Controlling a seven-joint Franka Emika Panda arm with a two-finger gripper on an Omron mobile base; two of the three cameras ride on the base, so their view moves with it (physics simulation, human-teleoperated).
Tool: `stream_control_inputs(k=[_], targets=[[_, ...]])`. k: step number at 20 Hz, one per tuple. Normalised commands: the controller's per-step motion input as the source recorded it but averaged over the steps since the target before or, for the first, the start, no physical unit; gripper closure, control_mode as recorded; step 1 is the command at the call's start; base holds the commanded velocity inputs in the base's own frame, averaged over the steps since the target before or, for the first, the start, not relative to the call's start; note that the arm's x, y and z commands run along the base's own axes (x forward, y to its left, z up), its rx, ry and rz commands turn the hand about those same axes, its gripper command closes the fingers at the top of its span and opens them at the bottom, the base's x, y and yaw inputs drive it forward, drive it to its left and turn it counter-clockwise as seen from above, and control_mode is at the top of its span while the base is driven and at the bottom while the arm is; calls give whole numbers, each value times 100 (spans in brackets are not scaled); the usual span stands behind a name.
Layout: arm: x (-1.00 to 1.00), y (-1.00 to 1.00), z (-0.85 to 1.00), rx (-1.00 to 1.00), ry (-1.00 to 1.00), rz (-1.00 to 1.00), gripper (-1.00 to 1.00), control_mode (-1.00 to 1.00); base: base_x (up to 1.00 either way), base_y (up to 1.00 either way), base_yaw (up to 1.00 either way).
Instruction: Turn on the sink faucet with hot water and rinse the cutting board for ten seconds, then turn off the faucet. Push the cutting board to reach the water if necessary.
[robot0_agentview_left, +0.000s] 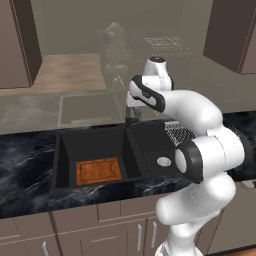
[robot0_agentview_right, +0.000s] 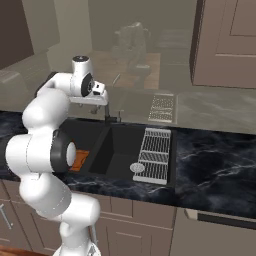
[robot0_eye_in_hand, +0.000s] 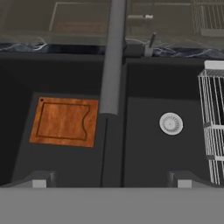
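1. My claw (robot0_eye_in_hand: 111, 183) hangs with its jaws spread wide apart, gripping nothing.
2. Just past my fingertips, the sink faucet (robot0_eye_in_hand: 113, 57) runs between them.
3. Below and leftward, the cutting board (robot0_eye_in_hand: 64, 121) lies flat in the sink (robot0_eye_in_hand: 17, 131).

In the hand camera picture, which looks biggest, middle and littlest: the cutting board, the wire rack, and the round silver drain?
1. Cutting board, biggest.
2. Wire rack, but the picture's edge cuts it off, so it may really outsize the board.
3. Round silver drain, clearly the littlest.
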Motion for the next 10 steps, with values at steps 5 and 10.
stream_control_inputs(k=[5, 10], targets=[[30, 4, -27, 0, 3, 0, -100, -100, 0, 0, 0], [24, 6, -22, 0, 0, 0, -100, -100, 0, 0, 0]])
